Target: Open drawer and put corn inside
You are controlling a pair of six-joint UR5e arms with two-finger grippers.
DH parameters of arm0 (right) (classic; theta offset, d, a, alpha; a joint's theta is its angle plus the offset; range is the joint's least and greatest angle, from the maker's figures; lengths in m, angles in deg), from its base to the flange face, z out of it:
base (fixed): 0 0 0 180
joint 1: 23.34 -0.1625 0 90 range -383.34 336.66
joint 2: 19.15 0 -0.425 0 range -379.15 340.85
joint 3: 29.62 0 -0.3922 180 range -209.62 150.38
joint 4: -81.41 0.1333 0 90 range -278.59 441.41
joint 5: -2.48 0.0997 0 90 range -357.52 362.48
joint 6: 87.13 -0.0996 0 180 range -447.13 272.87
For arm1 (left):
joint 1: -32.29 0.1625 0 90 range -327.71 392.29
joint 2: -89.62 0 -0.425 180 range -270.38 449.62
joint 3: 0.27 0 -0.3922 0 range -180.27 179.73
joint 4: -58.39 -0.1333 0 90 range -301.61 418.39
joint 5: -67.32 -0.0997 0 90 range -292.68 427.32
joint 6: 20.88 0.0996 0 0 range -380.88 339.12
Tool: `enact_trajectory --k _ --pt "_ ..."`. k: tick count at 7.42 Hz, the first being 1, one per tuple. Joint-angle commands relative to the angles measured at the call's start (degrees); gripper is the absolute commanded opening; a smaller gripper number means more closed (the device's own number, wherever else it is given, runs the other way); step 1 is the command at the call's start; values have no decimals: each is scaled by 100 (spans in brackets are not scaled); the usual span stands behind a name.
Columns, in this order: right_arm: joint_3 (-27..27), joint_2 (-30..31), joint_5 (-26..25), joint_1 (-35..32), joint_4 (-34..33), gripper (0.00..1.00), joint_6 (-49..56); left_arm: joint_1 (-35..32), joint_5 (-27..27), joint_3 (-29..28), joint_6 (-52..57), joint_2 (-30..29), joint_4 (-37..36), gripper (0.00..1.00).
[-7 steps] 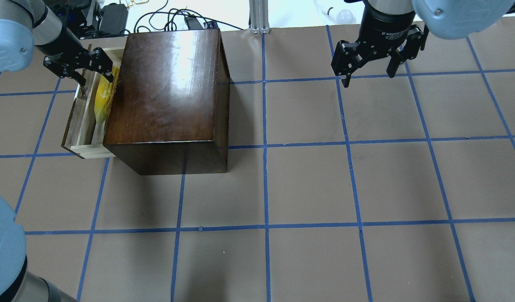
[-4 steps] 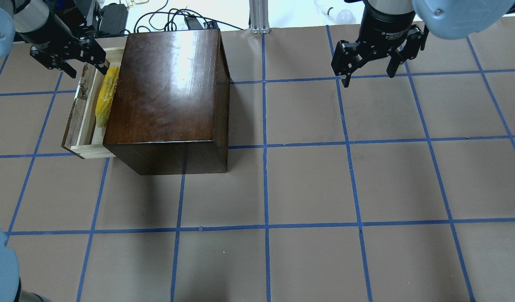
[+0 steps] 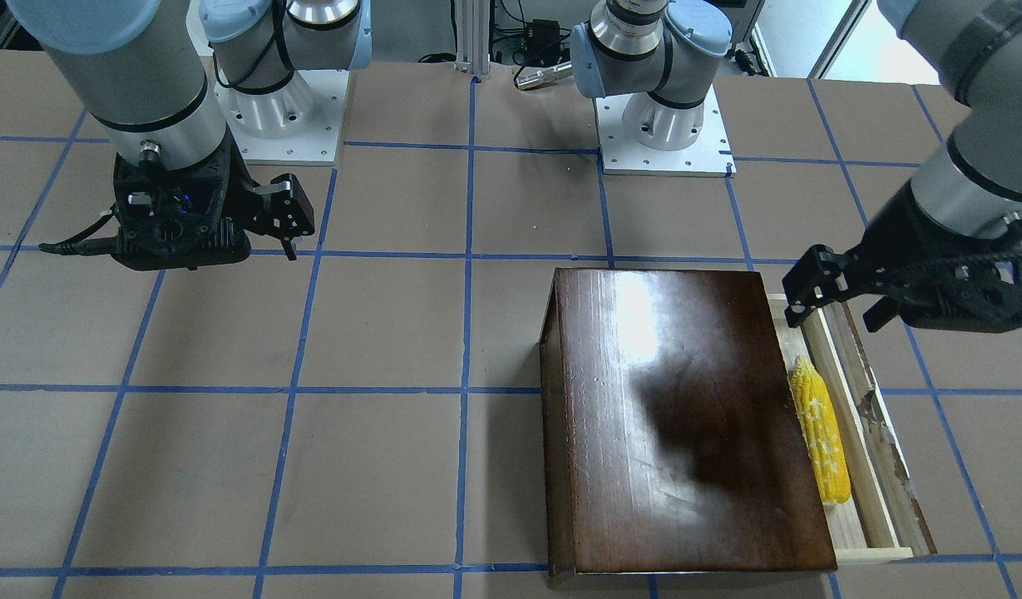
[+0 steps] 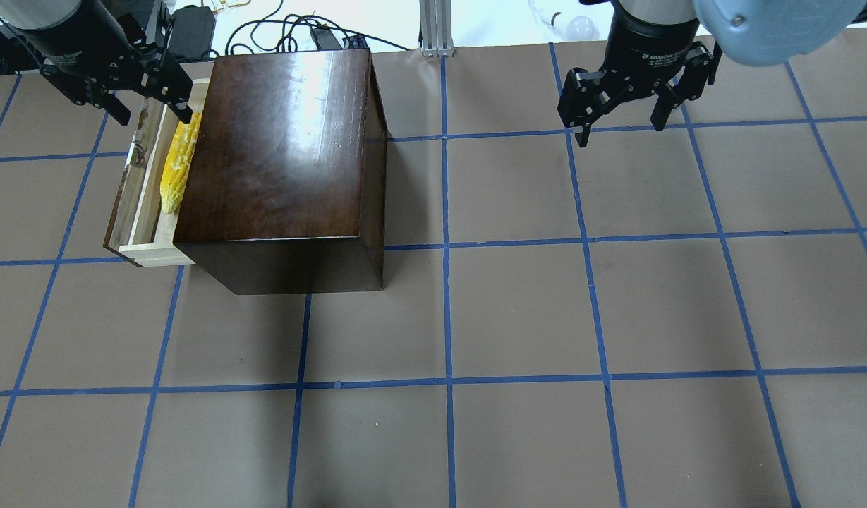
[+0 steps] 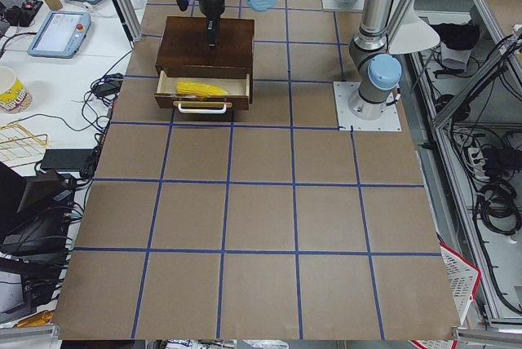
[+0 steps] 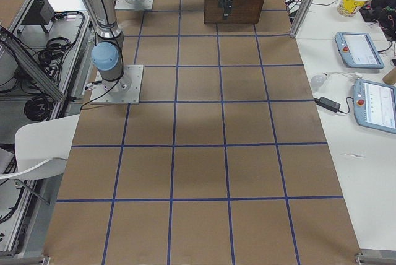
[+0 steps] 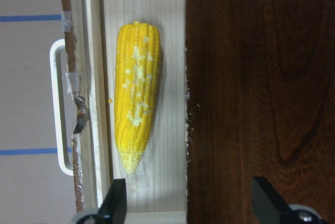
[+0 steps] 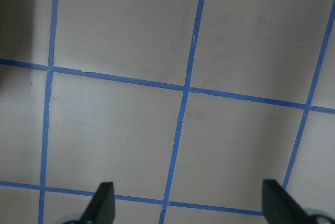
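Observation:
The drawer (image 4: 142,185) is pulled out of the dark brown box (image 4: 285,141) at the table's far left. The yellow corn (image 4: 176,166) lies loose inside it, along its length, next to the box. It shows the same in the front view (image 3: 820,428) and the left wrist view (image 7: 137,109). My left gripper (image 4: 149,113) is open and empty, raised above the drawer's near end. My right gripper (image 4: 620,134) is open and empty, hovering over bare table at the far right.
The drawer front carries a white handle (image 7: 56,109). Cables and a power brick (image 4: 193,28) lie past the table's far edge behind the box. Both arm bases (image 3: 664,125) stand at the robot's side. Blue tape lines grid the brown table (image 4: 518,310).
My left gripper has lifted off the corn's far end and drawn back toward the drawer's near end, still open. The corn stays in the drawer. The right arm has not moved.

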Motion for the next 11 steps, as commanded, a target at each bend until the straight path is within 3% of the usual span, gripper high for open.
enact_trajectory --k 1,4,11 --pt "0 0 0 0 3 100 -5 -485 -7 142 -350 451 191 88" --pt "0 0 0 0 -6 100 -5 -1155 28 440 -748 585 191 97" --pt "0 0 0 0 -6 100 4 -918 -68 318 -678 620 630 100"
